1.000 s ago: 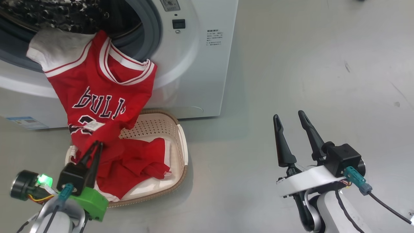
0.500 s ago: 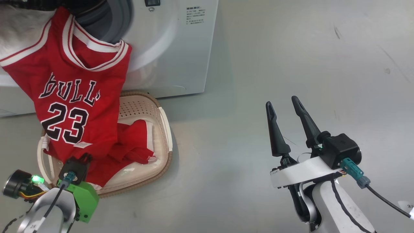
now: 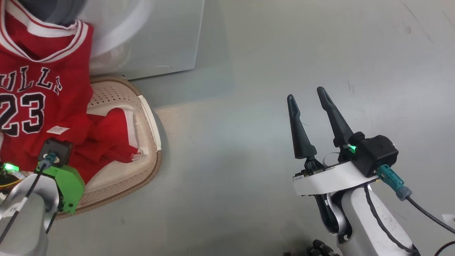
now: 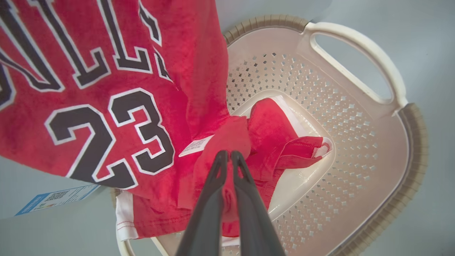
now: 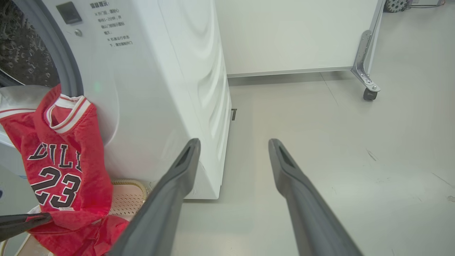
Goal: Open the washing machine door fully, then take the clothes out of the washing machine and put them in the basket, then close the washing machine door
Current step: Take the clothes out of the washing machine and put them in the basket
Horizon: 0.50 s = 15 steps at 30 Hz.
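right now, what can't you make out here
- Drum depth: right wrist view, cut by the left edge; remaining clothes unknowable.
- Basket left side: head view, covered by the jersey.
- Small black text: right wrist view, too small to read.
- Jersey label print: left wrist view, too small.

The grey floor [image 3: 256, 149] is smooth, with a few small dark marks [image 3: 408, 29]. The big white washing machine [image 3: 156, 39] stands on it, and the basket [image 3: 145, 149] sits on the floor just beside it. Farther back, a little wheel [image 5: 368, 94] of a white cart [image 5: 291, 35] rests on the floor.
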### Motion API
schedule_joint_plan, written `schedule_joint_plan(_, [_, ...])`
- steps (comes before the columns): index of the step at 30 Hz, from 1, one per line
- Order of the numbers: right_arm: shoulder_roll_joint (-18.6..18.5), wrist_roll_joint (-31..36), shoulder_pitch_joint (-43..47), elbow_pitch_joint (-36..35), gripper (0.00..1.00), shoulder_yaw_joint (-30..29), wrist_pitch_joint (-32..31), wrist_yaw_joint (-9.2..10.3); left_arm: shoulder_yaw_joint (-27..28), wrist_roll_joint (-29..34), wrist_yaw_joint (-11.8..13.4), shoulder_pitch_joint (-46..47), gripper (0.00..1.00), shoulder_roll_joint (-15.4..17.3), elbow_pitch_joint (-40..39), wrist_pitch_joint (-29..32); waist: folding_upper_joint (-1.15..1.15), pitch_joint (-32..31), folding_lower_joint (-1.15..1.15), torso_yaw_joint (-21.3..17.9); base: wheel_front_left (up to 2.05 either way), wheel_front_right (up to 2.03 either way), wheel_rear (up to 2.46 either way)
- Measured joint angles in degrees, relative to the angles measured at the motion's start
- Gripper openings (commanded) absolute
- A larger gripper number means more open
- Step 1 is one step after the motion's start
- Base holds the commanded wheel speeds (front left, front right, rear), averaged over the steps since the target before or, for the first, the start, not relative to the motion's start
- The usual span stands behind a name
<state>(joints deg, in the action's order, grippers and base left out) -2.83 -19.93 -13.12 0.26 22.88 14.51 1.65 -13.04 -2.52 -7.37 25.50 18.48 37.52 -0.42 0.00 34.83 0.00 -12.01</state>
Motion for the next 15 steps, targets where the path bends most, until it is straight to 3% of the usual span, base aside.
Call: schedule_joint_plan(15, [0.0,0.4,-2.8,-1.7,1.00,-0.5,0.0,1.57,-3.3,-1.5,0.0,7.7,0.00,0.0,7.9,-0.2,0.00,8.1,0.01,-3.4,0.00,0.00,0.00])
